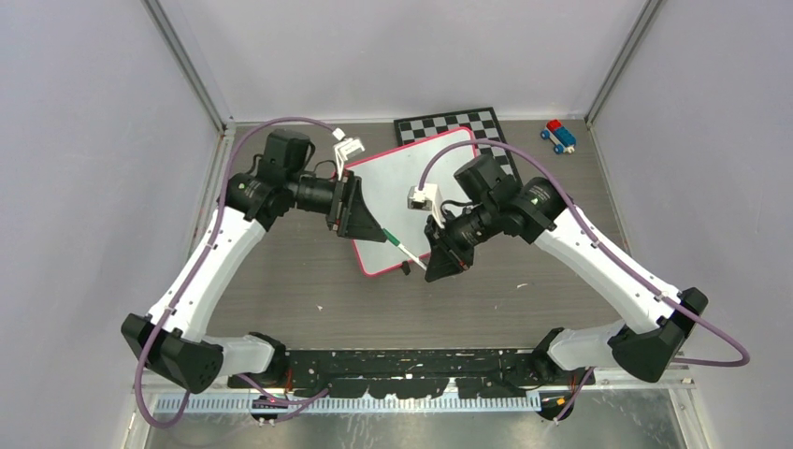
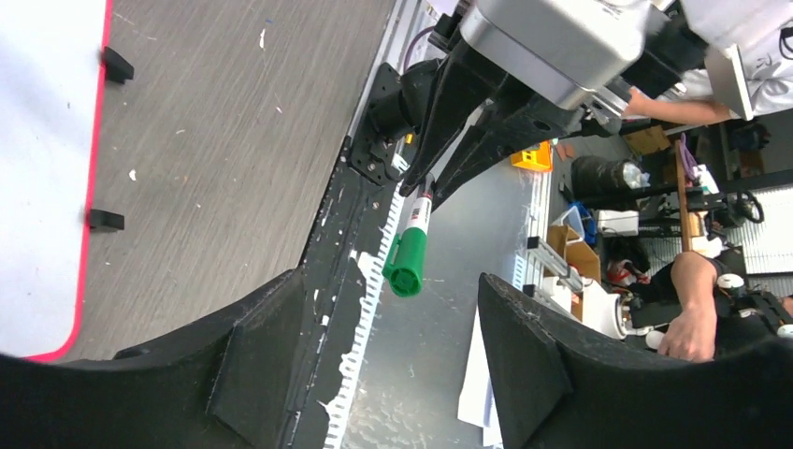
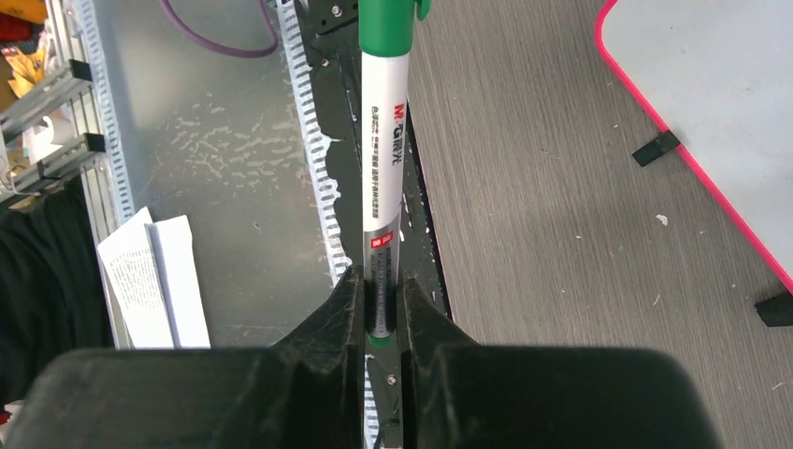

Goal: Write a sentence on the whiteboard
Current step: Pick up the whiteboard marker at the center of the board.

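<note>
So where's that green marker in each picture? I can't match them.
Top external: the green marker sits mid-picture, between the arms' tips, at the near edge of the whiteboard.
Left wrist: the marker hangs in the middle, green end toward the camera.
Right wrist: it runs up the middle, clamped in the right gripper.
Shared landmark: the whiteboard's pink-red edge, left in left wrist, upper right in right wrist.

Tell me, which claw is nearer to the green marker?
Right. The right claw is shut on the green marker, holding its barrel. The left claw stands open at the marker's capped end, not gripping it.
</note>
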Controlling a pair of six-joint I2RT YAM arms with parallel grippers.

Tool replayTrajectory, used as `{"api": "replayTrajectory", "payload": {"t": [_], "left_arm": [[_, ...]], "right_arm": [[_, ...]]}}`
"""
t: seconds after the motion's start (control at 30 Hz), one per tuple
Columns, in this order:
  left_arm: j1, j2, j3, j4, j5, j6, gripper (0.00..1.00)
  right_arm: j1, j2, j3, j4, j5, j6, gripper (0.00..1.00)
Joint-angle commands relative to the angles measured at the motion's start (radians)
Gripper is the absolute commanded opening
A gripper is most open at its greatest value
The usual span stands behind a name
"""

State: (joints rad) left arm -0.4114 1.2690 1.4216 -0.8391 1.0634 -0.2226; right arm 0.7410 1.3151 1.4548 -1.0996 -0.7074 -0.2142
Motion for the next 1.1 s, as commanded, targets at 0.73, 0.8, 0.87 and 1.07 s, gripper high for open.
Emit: {"api": "replayTrajectory", "payload": {"t": [0.73, 0.8, 0.87, 1.07], "left_arm": [[-0.069, 0.028, -0.099, 0.129, 0.147, -0.145, 0.24], [-0.072, 0.026, -0.105, 0.13, 0.157, -0.143, 0.19], [-0.072, 0.025, -0.104, 0.13, 0.158, -0.141, 0.08], [-0.027, -0.007, -0.11, 0.228, 0.123, -0.197, 0.0]], "right_arm": [[0.076, 0.03, 0.099, -0.042, 0.098, -0.042, 0.0], [0.076, 0.032, 0.106, -0.044, 0.102, -0.043, 0.0], [0.077, 0.032, 0.111, -0.045, 0.107, -0.043, 0.0], [0.034, 0.016, 0.14, 0.012, 0.119, 0.035, 0.55]]}}
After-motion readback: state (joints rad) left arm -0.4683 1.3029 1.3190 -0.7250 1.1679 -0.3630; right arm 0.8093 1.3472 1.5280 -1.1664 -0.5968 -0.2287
